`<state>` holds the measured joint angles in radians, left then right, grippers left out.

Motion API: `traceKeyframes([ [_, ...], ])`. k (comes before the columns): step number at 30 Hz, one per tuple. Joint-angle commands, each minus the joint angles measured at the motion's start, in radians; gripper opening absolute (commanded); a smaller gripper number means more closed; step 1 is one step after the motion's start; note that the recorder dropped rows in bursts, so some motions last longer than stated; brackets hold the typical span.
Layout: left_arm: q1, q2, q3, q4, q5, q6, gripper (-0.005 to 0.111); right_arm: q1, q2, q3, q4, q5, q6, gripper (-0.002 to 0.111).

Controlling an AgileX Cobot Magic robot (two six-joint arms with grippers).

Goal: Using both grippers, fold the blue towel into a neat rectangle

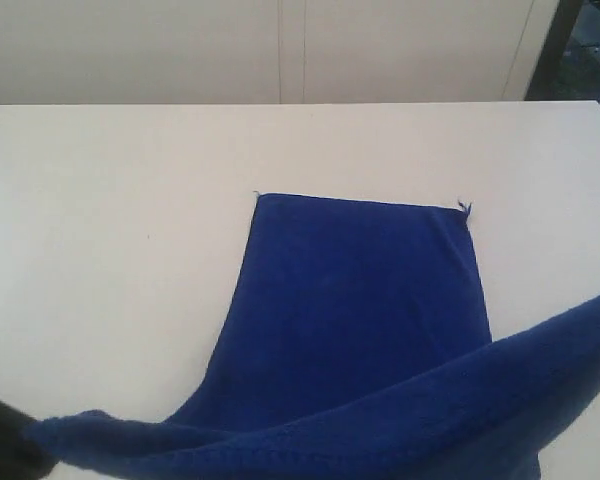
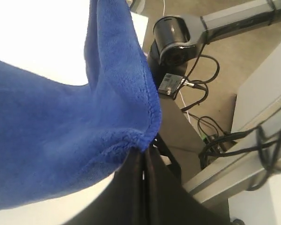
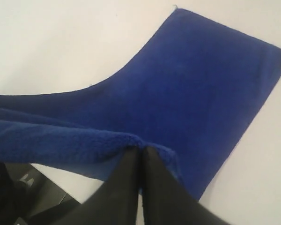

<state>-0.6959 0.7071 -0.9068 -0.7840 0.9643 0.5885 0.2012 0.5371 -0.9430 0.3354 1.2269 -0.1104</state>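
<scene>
The blue towel (image 1: 360, 300) lies with its far half flat on the white table (image 1: 110, 220), two far corners spread out. Its near edge is lifted off the table and stretched across the front of the exterior view. My left gripper (image 2: 144, 151) is shut on the towel's near left corner (image 2: 145, 136); in the exterior view only a dark part of it (image 1: 5, 440) shows at the lower left. My right gripper (image 3: 141, 149) is shut on the towel's near right corner (image 3: 154, 150), with the rest of the cloth (image 3: 196, 79) spread beyond it. The right gripper is out of the exterior view.
A pale wall or cabinet front (image 1: 280, 50) stands behind the table's far edge. The left wrist view shows a black camera (image 2: 175, 42) on a grey bar, cables (image 2: 210, 136) and frame parts beside the table.
</scene>
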Motion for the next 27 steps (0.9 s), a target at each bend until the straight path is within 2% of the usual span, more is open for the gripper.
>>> traceKeyframes([
  [1, -0.004, -0.032, 0.000, -0.022, 0.015, -0.010, 0.000, -0.002, -0.038, 0.007, 0.002, -0.006, 0.009, 0.000],
  [5, -0.004, -0.030, 0.029, -0.021, -0.043, -0.010, 0.000, -0.002, -0.032, 0.030, -0.025, -0.006, 0.009, 0.000],
  [12, -0.004, -0.030, 0.156, -0.013, -0.220, -0.001, 0.000, -0.002, -0.023, 0.103, -0.099, -0.006, 0.036, 0.000],
  [20, -0.004, 0.010, 0.230, -0.013, -0.474, 0.061, 0.000, -0.002, 0.009, 0.163, -0.193, -0.137, 0.070, 0.000],
  [27, -0.004, 0.147, 0.234, -0.017, -0.627, 0.109, 0.000, -0.002, 0.140, 0.214, -0.221, -0.282, 0.077, 0.000],
])
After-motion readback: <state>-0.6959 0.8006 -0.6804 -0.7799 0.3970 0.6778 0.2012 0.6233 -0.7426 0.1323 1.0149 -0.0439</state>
